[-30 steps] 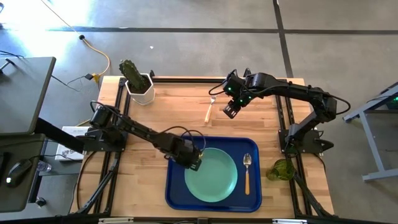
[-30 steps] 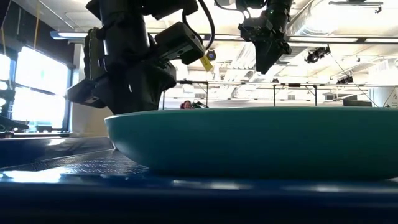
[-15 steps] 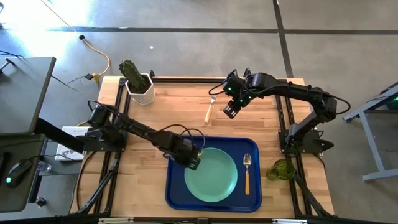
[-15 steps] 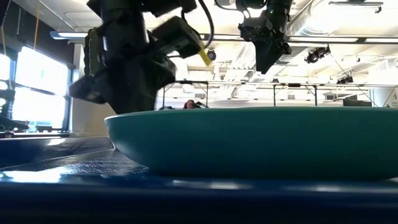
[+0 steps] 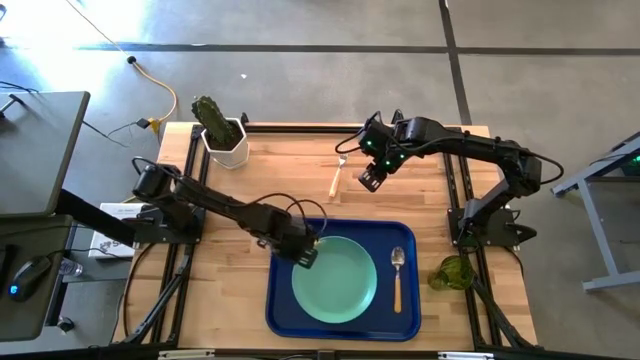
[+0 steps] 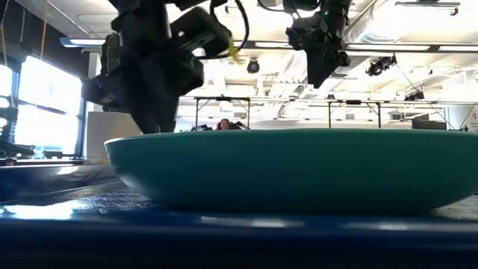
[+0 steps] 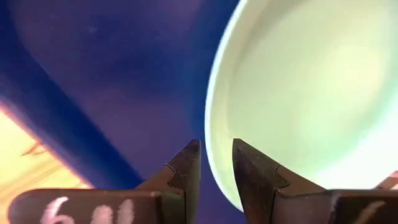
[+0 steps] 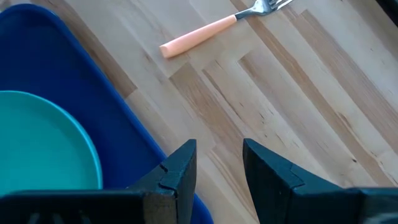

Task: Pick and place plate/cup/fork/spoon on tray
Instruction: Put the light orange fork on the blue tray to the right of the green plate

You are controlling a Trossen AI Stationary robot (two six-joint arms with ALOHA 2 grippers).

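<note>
The plate (image 5: 335, 283) lies on the tray (image 5: 283, 310), with the spoon (image 5: 397, 276) beside it on the tray's right part. The left pincer (image 5: 305, 257) sits at the plate's upper-left rim, fingers narrowly parted and astride the rim edge; whether they press on it cannot be told. The right pincer (image 5: 371, 177) hangs above the table (image 5: 260, 180), slightly parted, empty, near the fork (image 5: 337, 177). The cup (image 5: 453, 272) stands near the table's right edge. Risk: a left withdrawal could drag the plate to the left if the rim catches.
</note>
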